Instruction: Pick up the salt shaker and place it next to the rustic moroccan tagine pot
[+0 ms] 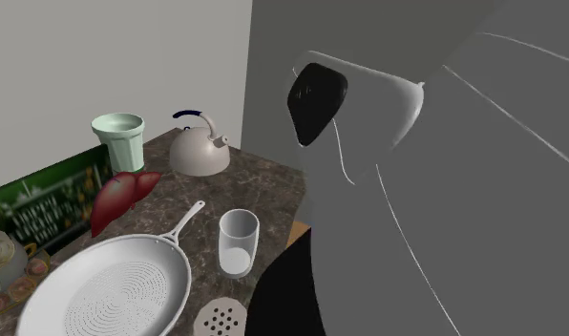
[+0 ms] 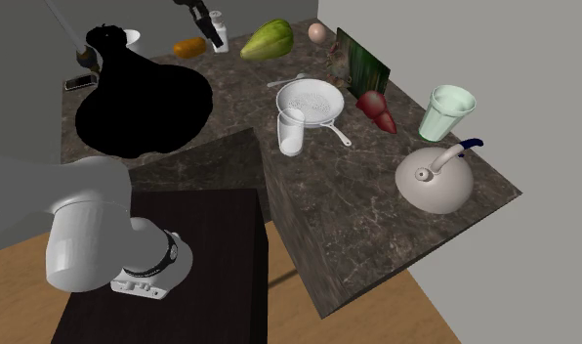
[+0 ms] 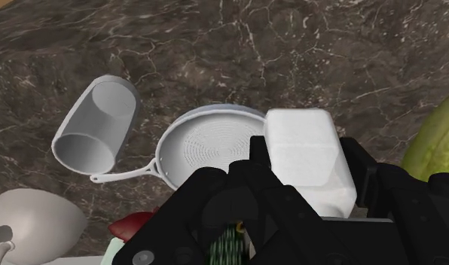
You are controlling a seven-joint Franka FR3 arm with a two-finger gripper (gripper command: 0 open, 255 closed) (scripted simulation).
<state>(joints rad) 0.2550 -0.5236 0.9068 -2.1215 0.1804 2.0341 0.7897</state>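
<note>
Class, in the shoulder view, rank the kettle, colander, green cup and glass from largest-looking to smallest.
1. colander, though it is nearest the camera
2. kettle
3. green cup and glass: about alike, so unranked

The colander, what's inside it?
Nothing shows inside the colander, just its little holes. In the wrist view the hand and the salt shaker cover part of it.

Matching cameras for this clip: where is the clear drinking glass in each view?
Shoulder view: glass at lower centre, right of the strainer pan.
Second exterior view: glass at centre, just below and left of the strainer pan.
Wrist view: glass beside the strainer pan's handle, beyond the gripper clasping the salt shaker.
Shared landmark: the strainer pan.
</note>
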